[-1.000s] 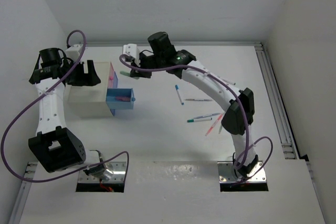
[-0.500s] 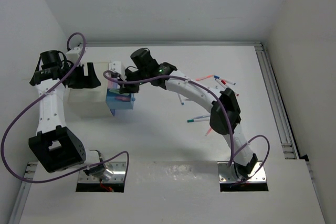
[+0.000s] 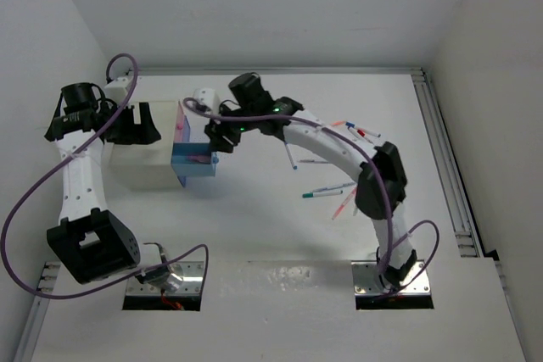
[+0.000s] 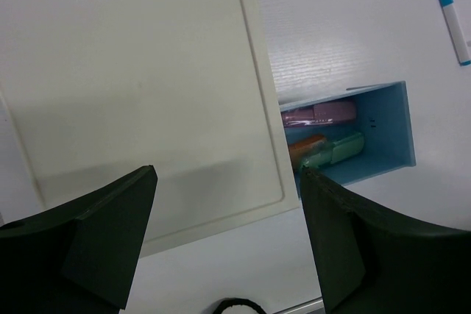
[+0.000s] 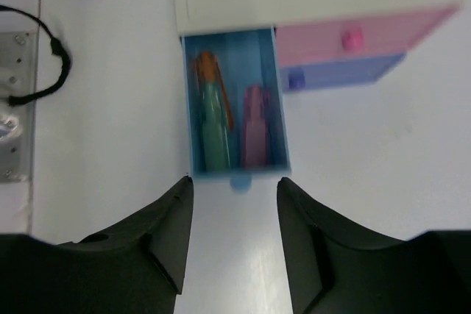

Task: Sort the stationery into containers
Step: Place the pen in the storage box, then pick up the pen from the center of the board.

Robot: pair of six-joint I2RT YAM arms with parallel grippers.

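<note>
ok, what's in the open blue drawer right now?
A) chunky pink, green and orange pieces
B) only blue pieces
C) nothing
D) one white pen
A: the right wrist view shows a pink piece, a green piece and an orange piece lying inside the blue drawer.

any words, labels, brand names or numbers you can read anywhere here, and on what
None can be read in any view.
Plain white block-shaped cabinet: no label or mark shows.
Open blue translucent plastic drawer and the short chunky pink piece inside it: no legible print; the right wrist view is blurred.
Thin white pens lying loose: too small to tell any print.
</note>
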